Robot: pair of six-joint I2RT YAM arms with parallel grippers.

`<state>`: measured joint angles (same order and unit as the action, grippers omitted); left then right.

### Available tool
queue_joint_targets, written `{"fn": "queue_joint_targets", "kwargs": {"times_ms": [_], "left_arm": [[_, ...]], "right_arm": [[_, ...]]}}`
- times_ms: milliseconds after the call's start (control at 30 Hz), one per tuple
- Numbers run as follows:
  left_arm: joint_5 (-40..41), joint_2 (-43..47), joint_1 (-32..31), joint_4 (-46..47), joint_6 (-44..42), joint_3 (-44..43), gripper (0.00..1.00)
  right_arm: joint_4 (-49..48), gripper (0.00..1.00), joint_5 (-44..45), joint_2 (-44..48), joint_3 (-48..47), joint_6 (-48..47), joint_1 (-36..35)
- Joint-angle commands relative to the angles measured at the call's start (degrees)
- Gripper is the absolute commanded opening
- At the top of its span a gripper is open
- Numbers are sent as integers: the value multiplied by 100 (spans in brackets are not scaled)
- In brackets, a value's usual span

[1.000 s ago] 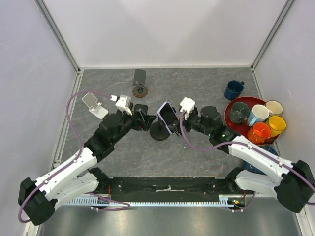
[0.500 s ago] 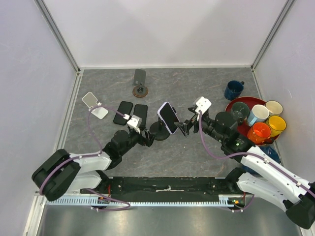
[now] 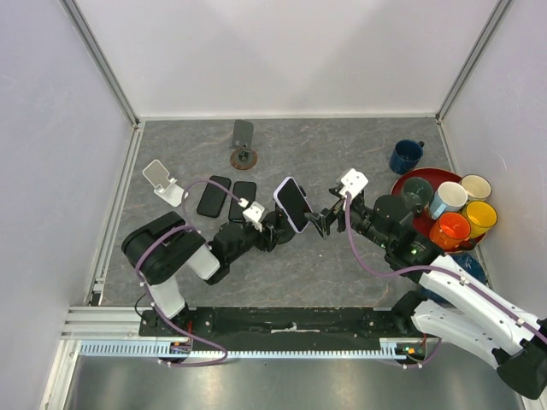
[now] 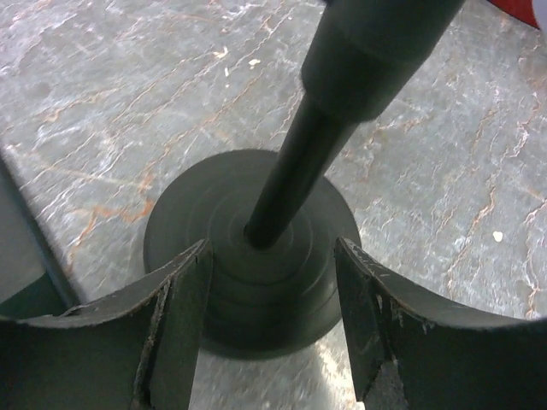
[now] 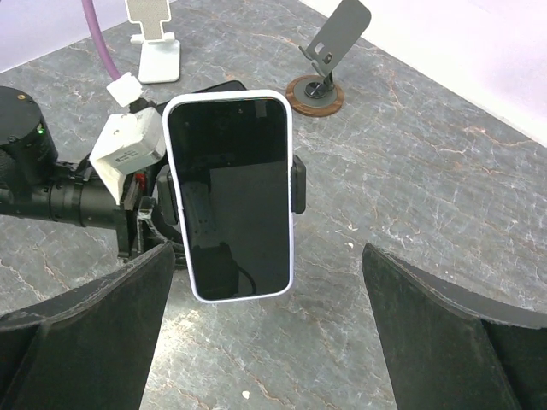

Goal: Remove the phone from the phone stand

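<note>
Black stand base [image 4: 256,299] is straddled by the left gripper [image 4: 272,248], jaws half open, likely to pin it while the right gripper [image 5: 267,252], jaws wide, faces the phone [image 5: 229,196] from four o'clock

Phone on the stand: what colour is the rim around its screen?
The phone rim is white; the right wrist view shows it best.

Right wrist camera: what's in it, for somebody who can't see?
A phone with a dark screen stands clamped in its stand, facing the camera. The right end effector is open, one finger low on each side. Behind, on the grey table, are the left arm, a white stand and a grey stand.
</note>
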<state>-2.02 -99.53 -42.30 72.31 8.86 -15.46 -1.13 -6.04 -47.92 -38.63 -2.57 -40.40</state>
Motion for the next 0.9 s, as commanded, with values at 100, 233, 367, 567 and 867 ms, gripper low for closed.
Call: {"fn": "queue_joint_targets", "kwargs": {"times_ms": [100, 233, 367, 567, 867], "left_arm": [[-88, -585, -67, 2234, -368, -475, 65], [-62, -858, -76, 2305, -403, -703, 64], [-26, -1016, -76, 2305, -298, -844, 63], [-9, -1104, -85, 2305, -175, -941, 49], [-26, -1104, -190, 2305, -201, -888, 12]], "right_arm": [[69, 98, 24, 46, -22, 81, -20], [95, 98, -11, -42, -57, 107, -20], [95, 98, -20, -103, -101, 151, -20], [95, 98, -134, -332, -162, 239, -38], [-72, 98, 121, -657, -57, 248, -310]]}}
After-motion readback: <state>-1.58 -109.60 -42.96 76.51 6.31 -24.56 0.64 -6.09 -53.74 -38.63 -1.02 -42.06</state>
